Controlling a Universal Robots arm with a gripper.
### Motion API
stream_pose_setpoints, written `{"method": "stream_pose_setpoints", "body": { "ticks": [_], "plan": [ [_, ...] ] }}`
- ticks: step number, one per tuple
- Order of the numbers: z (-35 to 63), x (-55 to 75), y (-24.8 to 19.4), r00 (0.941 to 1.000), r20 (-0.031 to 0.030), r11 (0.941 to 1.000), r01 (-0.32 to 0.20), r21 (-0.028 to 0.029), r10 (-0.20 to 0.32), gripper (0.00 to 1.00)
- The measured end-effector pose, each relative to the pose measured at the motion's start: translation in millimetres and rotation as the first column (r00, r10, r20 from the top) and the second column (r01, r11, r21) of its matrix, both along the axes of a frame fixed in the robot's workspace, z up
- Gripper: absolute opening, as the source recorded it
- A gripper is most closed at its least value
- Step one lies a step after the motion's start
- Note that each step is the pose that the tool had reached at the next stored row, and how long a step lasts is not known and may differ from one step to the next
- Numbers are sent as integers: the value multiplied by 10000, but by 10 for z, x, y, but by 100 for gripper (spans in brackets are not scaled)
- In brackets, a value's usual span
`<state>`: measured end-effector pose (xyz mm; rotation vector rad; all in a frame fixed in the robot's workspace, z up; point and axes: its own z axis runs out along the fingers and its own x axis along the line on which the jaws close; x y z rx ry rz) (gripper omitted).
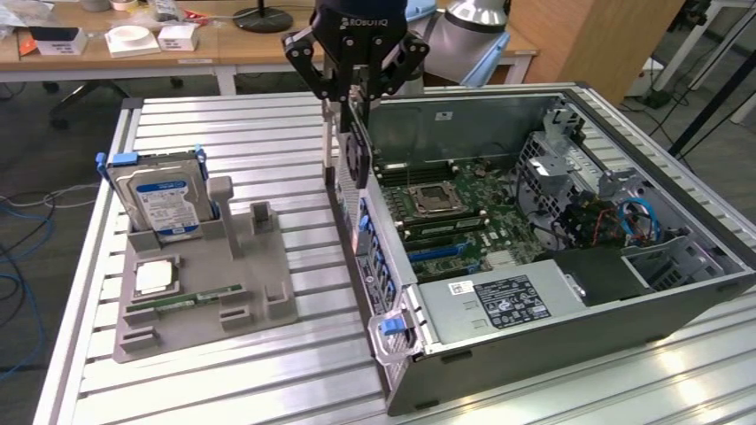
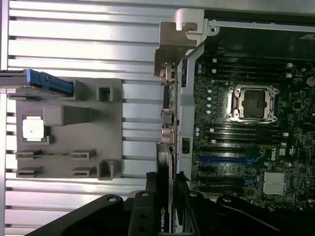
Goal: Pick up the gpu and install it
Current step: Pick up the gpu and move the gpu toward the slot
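My gripper (image 1: pixel 354 88) is shut on the gpu (image 1: pixel 358 164), a thin dark card with a silvery end bracket. The card hangs upright below the fingers, over the rear wall of the open computer case (image 1: pixel 661 292) and just above its edge. In the wrist view the gpu (image 2: pixel 165 162) shows edge-on between the black fingers (image 2: pixel 150 201) of the gripper (image 2: pixel 166 199). Its metal bracket (image 2: pixel 171 59) lies along the case wall beside the motherboard (image 2: pixel 246 142). The blue slots (image 2: pixel 221 160) on the board are uncovered.
A grey parts holder (image 1: pixel 254 266) stands on the slatted metal table (image 1: pixel 212 381) at the exterior view's left. It carries a blue-labelled hard drive (image 1: pixel 165 199), a processor (image 1: pixel 154 277) and a memory stick (image 1: pixel 189 301). Wooden desks (image 1: pixel 236 49) stand behind the table.
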<state>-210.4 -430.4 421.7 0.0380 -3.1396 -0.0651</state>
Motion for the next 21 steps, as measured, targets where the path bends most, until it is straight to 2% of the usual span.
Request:
{"method": "stream_pose_setpoints", "body": {
  "ticks": [9, 21],
  "plan": [
    [0, 25, 0, 10000, -1, 10000, -6, -1, 6, 26],
    [0, 124, 0, 10000, -1, 10000, -10, -1, 10, 26]
  ]
}}
